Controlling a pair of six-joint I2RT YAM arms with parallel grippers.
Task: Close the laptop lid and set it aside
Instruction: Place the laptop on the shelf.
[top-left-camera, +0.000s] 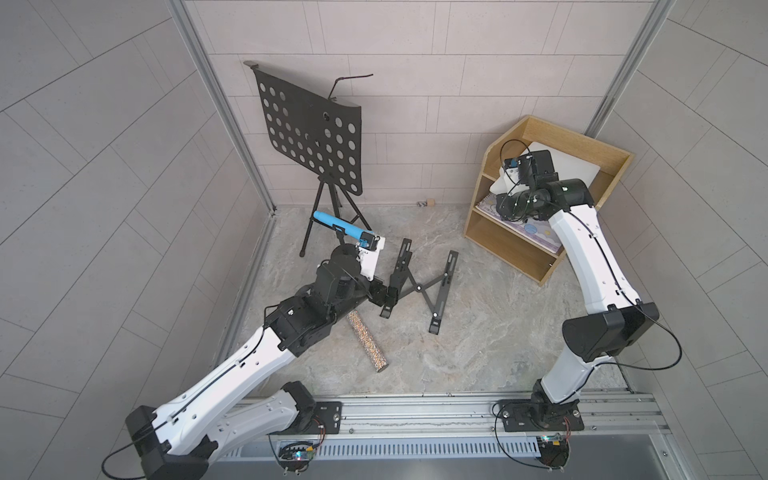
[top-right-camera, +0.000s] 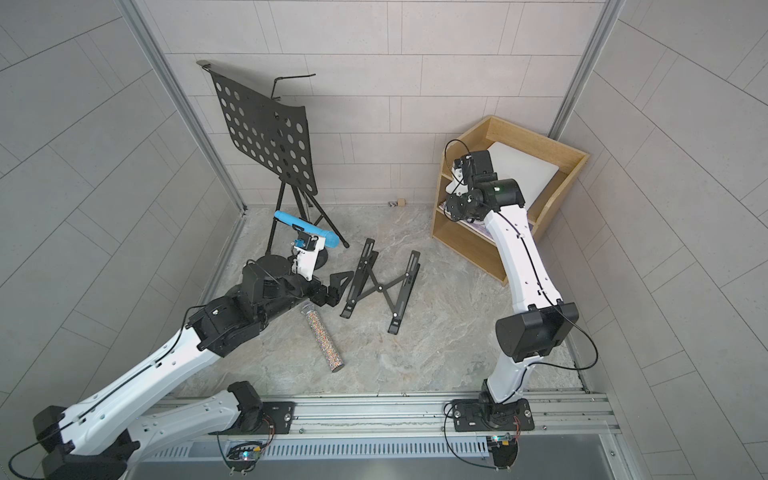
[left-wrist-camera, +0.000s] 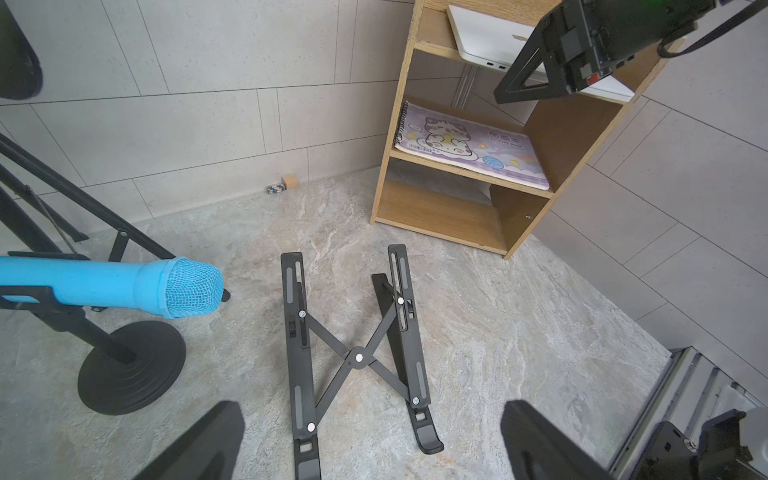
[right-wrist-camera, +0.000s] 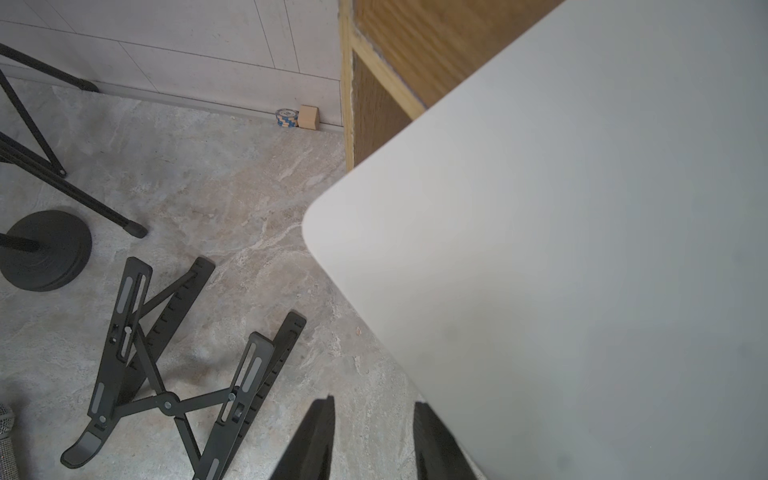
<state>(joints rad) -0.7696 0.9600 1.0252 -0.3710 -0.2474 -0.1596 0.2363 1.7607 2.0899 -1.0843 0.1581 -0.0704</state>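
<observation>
Right: laptop (top-left-camera: 577, 166) lies shut on the top tier of the wooden shelf (top-left-camera: 582, 137), upper right in both top views. The lid (right-wrist-camera: 582, 249) is down flat, and one rounded corner pokes past the shelf front. My right gripper (right-wrist-camera: 374, 403) is at that corner, jaws part-way apart, bare floor between them, nothing clamped. One finger (right-wrist-camera: 440, 444) is tight against the laptop's edge; contact, I cannot tell. Left gripper (left-wrist-camera: 372, 409), left of centre in both top views, gapes wide and empty at the stand (left-wrist-camera: 357, 357). Notebook (left-wrist-camera: 469, 145) on the middle tier.
</observation>
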